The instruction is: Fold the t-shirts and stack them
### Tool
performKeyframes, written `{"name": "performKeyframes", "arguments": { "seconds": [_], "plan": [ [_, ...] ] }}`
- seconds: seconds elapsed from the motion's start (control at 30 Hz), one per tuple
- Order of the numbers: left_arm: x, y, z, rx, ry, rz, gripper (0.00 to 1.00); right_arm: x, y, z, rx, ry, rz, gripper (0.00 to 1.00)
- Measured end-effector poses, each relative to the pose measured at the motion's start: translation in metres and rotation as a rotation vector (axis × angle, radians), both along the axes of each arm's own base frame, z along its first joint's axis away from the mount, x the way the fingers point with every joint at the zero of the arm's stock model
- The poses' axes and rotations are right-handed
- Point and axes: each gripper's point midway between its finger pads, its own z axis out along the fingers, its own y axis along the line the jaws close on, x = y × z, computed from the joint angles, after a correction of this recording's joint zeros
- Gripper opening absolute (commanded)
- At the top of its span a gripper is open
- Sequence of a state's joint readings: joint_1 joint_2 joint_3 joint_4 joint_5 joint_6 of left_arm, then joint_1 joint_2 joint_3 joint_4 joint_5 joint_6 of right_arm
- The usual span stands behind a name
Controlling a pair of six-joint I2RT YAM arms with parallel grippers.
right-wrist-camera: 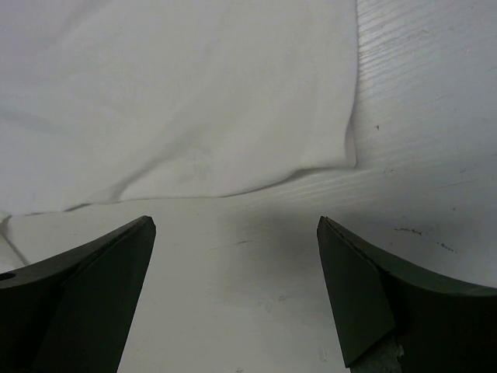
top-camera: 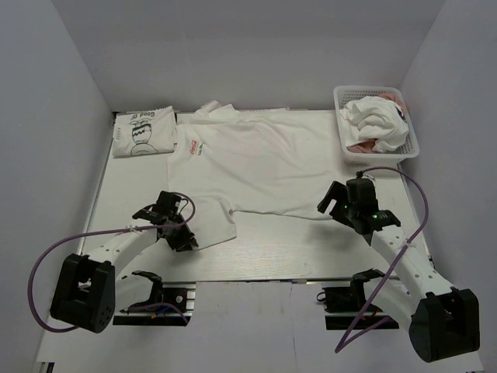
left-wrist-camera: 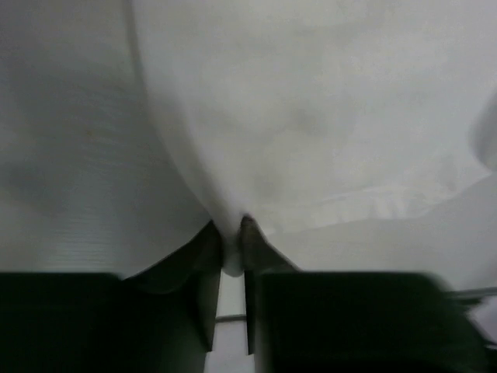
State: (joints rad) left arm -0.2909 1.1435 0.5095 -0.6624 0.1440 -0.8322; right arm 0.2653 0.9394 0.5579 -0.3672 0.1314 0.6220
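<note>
The left tool is pinching the near-left hem of a white t-shirt with red print lying spread across the middle of the surface, while the right tool, fingers spread wide, is hovering just beside its near-right corner. A folded cartoon t-shirt is sitting far left, and crumpled shirts are filling the white basket far right.

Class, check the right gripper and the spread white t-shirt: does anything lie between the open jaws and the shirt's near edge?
Nothing visible does. In the right wrist view, only bare table separates the right gripper from the near edge of the spread white t-shirt. Its jaws stand open.
</note>
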Motion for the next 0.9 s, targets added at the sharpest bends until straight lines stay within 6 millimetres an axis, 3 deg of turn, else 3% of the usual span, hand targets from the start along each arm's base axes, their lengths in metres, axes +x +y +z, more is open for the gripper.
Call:
{"name": "performKeyframes", "arguments": {
  "seconds": [0.03,0.07,0.4,0.5,0.57,0.6,0.63,0.7,0.83,0.87,0.9],
  "plan": [
    [0.000,0.000,-0.004,0.001,-0.006,-0.006,0.06,0.000,-0.001,-0.001,-0.004,0.006,-0.005,0.91],
    [-0.002,-0.003,-0.007,-0.012,0.005,-0.010,0.00,-0.001,-0.003,-0.003,-0.010,0.014,-0.012,0.88],
    [-0.005,-0.009,-0.004,-0.056,-0.016,-0.029,0.00,-0.009,-0.025,-0.052,-0.075,0.198,-0.105,0.79],
    [-0.012,-0.008,-0.005,-0.060,-0.007,-0.030,0.00,-0.004,-0.031,-0.067,-0.088,0.234,-0.130,0.73],
    [-0.016,-0.008,-0.004,-0.063,0.000,-0.032,0.00,0.008,-0.031,-0.065,-0.077,0.213,-0.142,0.69],
    [-0.018,-0.008,-0.004,-0.065,0.005,-0.033,0.00,0.012,-0.032,-0.066,-0.079,0.215,-0.147,0.64],
    [-0.020,-0.008,-0.004,-0.069,0.009,-0.035,0.00,0.018,-0.031,-0.066,-0.076,0.207,-0.149,0.51],
    [-0.023,-0.009,-0.003,-0.080,0.015,-0.039,0.00,0.025,-0.031,-0.068,-0.076,0.200,-0.145,0.42],
    [-0.031,-0.013,-0.001,-0.109,0.029,-0.048,0.00,0.026,-0.032,-0.071,-0.072,0.190,-0.149,0.16],
    [-0.034,-0.013,-0.002,-0.116,0.037,-0.052,0.00,0.024,-0.033,-0.072,-0.071,0.186,-0.151,0.00],
    [-0.037,-0.014,-0.002,-0.127,0.043,-0.055,0.00,0.023,-0.034,-0.072,-0.073,0.180,-0.148,0.00]
  ]
}}
